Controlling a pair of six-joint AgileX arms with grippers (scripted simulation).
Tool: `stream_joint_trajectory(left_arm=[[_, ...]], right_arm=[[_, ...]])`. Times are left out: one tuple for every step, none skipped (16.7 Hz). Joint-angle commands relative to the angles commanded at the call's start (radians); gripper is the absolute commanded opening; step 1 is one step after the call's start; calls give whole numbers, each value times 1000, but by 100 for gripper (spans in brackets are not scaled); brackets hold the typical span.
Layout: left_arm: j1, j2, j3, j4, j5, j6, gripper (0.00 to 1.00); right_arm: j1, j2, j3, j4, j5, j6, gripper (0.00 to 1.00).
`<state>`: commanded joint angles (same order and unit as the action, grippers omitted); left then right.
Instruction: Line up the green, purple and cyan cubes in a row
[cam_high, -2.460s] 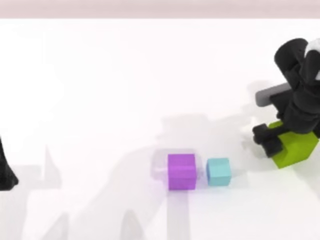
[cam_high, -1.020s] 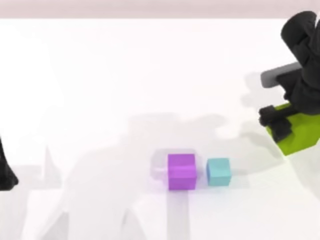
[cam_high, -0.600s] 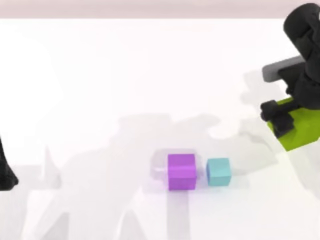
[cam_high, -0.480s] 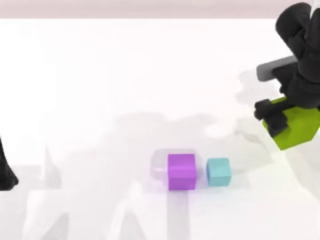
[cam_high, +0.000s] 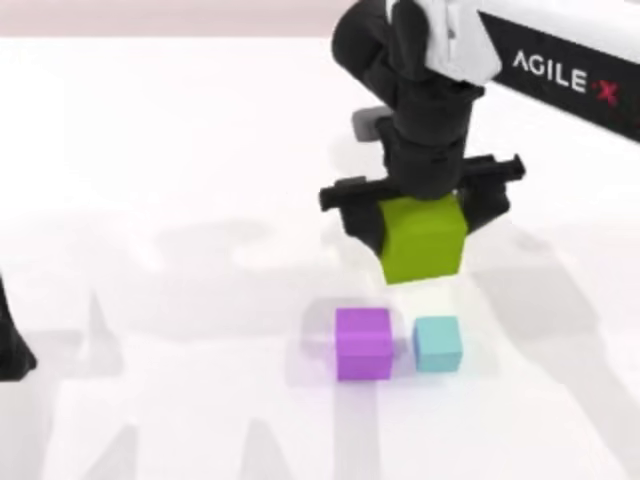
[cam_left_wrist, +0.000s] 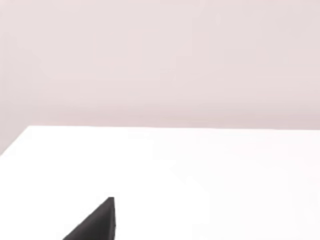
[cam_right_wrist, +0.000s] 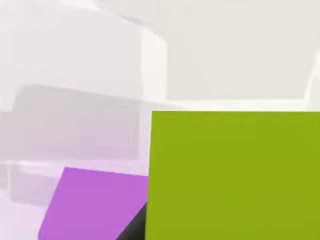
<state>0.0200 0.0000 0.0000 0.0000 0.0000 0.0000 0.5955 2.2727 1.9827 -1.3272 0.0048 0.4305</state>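
Observation:
My right gripper (cam_high: 422, 222) is shut on the lime-green cube (cam_high: 424, 240) and holds it in the air above the table's middle, just behind the other two cubes. The purple cube (cam_high: 363, 343) and the small cyan cube (cam_high: 437, 343) rest side by side on the table, a narrow gap between them. The right wrist view shows the green cube (cam_right_wrist: 235, 175) at its lower right, with the purple cube (cam_right_wrist: 95, 205) to the left of it; the cyan cube is hidden there. My left arm (cam_high: 10, 345) stays parked at the table's left edge, with one dark fingertip (cam_left_wrist: 97, 222) showing in its wrist view.
The white table (cam_high: 160, 160) carries only soft shadows of the arms. Its far edge (cam_high: 200, 38) meets a pale pink wall.
My right arm has carried the green cube from the table's right side leftward to above the middle, just behind the purple and cyan cubes. Those two cubes and the left arm have not moved.

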Motion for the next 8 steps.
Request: stream_joint_trajectory(left_arm=[[0, 0, 0, 0, 0, 0, 100], [0, 0, 0, 0, 0, 0, 100], [0, 0, 0, 0, 0, 0, 100], [0, 0, 0, 0, 0, 0, 100], [0, 0, 0, 0, 0, 0, 100], [0, 0, 0, 0, 0, 0, 100], [0, 0, 0, 0, 0, 0, 100], [0, 0, 0, 0, 0, 0, 100]], right_arm=[[51, 46, 90, -36, 0, 89, 0], [102, 89, 177, -71, 0, 174, 0], [150, 128, 256, -102, 0, 253, 0], [196, 163, 326, -130, 1, 323, 0], [237, 194, 386, -154, 2, 384, 0], [273, 218, 435, -174, 3, 433, 0], [304, 238, 475, -191, 5, 473, 0], [327, 253, 504, -203, 6, 503, 0]])
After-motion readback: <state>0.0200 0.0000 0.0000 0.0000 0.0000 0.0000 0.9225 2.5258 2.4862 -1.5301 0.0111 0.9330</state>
